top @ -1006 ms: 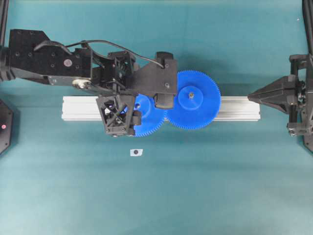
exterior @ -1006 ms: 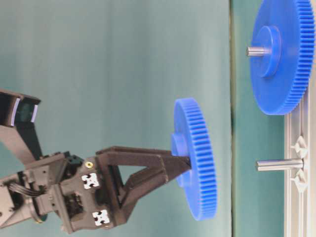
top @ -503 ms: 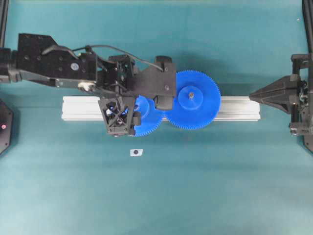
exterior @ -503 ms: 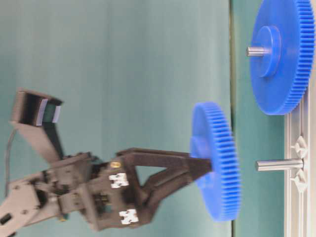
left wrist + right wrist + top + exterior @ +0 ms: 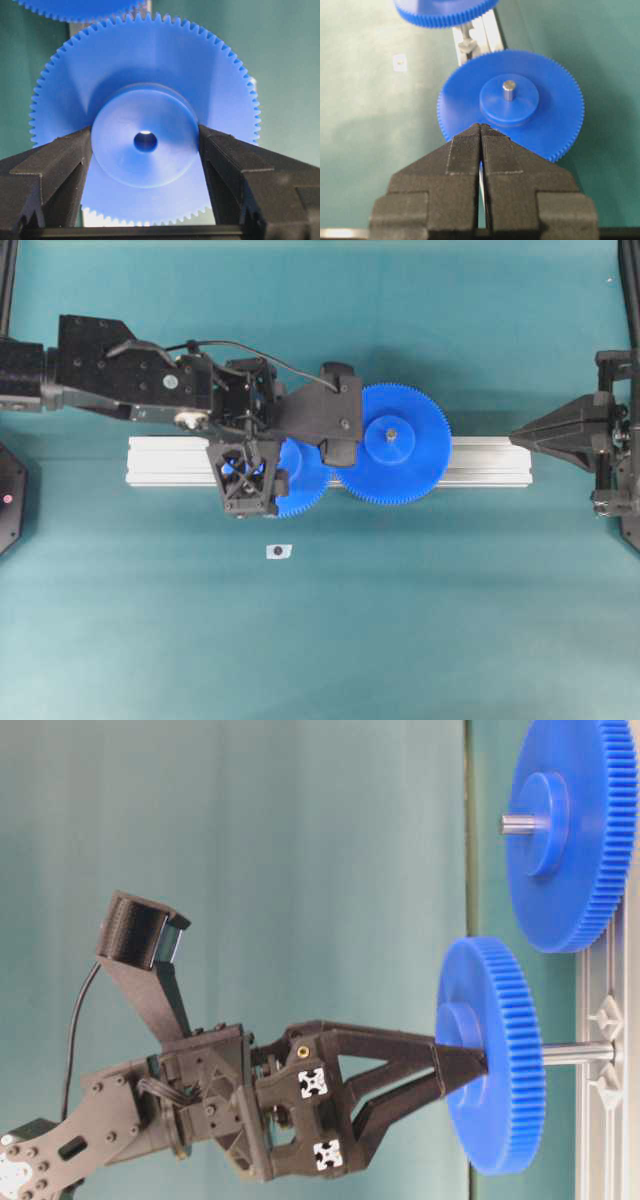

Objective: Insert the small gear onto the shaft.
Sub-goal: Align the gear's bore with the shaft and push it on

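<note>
Small gear [image 5: 490,1055]: a blue plastic disc with fine teeth round the rim, a raised round hub and a centre hole; in the left wrist view a pale glint is seen inside the hole.
Small gear, place: lower right of the table-level view, held just off the shaft's tip, apart from the rail; in the overhead view it is seen at centre left, mostly covered by the arm.
Shaft: a thin silvery pin standing out from the aluminium rail [image 5: 480,462], with small pale fittings at its foot; only the stretch between gear and rail is seen.
Left end effector [image 5: 145,145]: spread wide, its two black fingers [image 5: 60,165] pressed against opposite sides of the hub, so the small gear is gripped.
Right end effector [image 5: 481,131]: closed tip to tip on nothing, held at the right edge of the overhead view, well apart from the gears.
Larger gear [image 5: 392,444]: blue, mounted on its own grey pin on the rail; its teeth are seen just beside those of the small gear.
White tag [image 5: 278,551]: small, with a dark dot, lying on the teal desk [image 5: 400,620] below the rail.
</note>
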You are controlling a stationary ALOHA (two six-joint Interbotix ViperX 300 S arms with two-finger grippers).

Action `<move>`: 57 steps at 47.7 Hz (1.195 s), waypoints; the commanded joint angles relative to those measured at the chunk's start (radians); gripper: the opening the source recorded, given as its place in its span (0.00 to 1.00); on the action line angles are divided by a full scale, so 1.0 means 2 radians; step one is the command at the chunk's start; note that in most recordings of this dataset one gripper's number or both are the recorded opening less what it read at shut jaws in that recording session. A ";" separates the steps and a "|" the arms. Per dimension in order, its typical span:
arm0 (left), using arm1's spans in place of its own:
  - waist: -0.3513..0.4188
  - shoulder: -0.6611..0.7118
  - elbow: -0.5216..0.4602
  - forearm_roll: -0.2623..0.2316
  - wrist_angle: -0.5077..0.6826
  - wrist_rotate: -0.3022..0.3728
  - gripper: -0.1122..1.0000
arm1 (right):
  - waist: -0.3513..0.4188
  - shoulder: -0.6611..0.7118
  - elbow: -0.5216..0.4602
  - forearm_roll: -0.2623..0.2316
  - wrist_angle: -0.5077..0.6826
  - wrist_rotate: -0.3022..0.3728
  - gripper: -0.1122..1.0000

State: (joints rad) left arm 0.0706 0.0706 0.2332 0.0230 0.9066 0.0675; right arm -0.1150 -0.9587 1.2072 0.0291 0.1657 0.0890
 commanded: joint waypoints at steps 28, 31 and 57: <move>0.003 0.011 0.013 0.003 -0.009 0.007 0.73 | -0.001 -0.002 -0.005 0.001 -0.002 0.005 0.11; 0.004 0.011 0.019 0.003 -0.011 0.008 0.73 | -0.002 -0.002 -0.005 0.001 -0.002 0.005 0.11; 0.019 0.009 0.033 0.003 -0.008 0.011 0.73 | -0.001 -0.002 -0.005 0.001 -0.002 0.006 0.11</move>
State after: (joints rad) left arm 0.1012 0.1012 0.3007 0.0230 0.8851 0.0874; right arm -0.1150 -0.9664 1.2072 0.0291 0.1657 0.0905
